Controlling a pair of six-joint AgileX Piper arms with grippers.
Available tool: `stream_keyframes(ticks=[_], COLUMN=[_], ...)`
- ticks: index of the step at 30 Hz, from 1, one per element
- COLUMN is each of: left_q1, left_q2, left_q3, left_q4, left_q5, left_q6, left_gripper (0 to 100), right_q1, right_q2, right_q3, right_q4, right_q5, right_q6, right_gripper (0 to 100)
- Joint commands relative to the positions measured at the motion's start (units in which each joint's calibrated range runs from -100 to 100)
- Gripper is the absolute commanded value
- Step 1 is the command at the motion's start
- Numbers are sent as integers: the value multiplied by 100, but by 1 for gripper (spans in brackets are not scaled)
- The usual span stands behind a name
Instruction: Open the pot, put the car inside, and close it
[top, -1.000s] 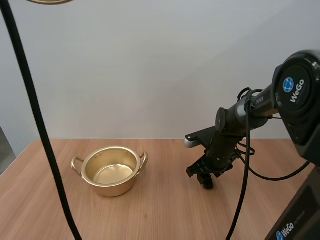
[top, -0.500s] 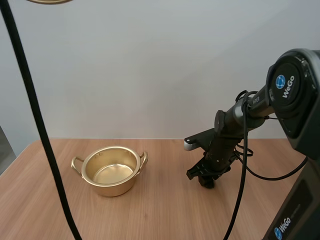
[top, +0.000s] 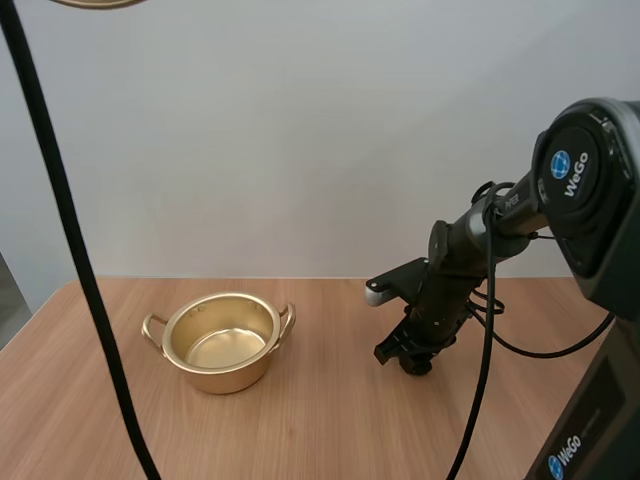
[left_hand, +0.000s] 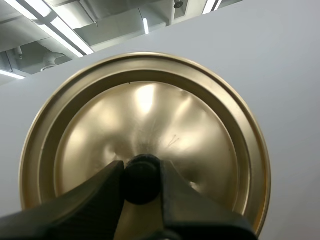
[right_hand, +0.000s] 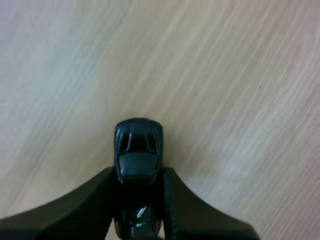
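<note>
Our right arm reaches forward and bends down toward the table. The right gripper sits low over the wood, well to the right of the open pot. Its fingers pinch the black car by its sides. Our left gripper is held high, its fingers clamped on the knob of the gold lid.
</note>
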Motion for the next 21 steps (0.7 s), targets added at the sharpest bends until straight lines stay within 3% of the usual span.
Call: stream_keyframes(ticks=[1, 7, 13, 17, 21], left_q1=[-3, -3, -3, -3, -3], left_q2=[3, 3, 3, -11, -11], left_q3=[-3, -3, -3, -26, -222], left_q4=[10, 10, -11, -30, -110], left_q5=[-6, -6, -21, -18, -18], left_q6=[2, 2, -69, -263, -318], left_gripper=[0, 0, 0, 0, 0], right_q1=[0, 0, 146, 540, 1149], right_q2=[-216, -1036, -1772, -1875, -1875], right_q3=[-28, -571, -1357, -1719, -1851], right_q4=[182, 889, 2409, 3098, 3136], right_q5=[-60, 94, 946, 1327, 700], right_q6=[-167, -558, -1437, -1737, -1745], right_gripper=[0, 0, 0, 0, 0])
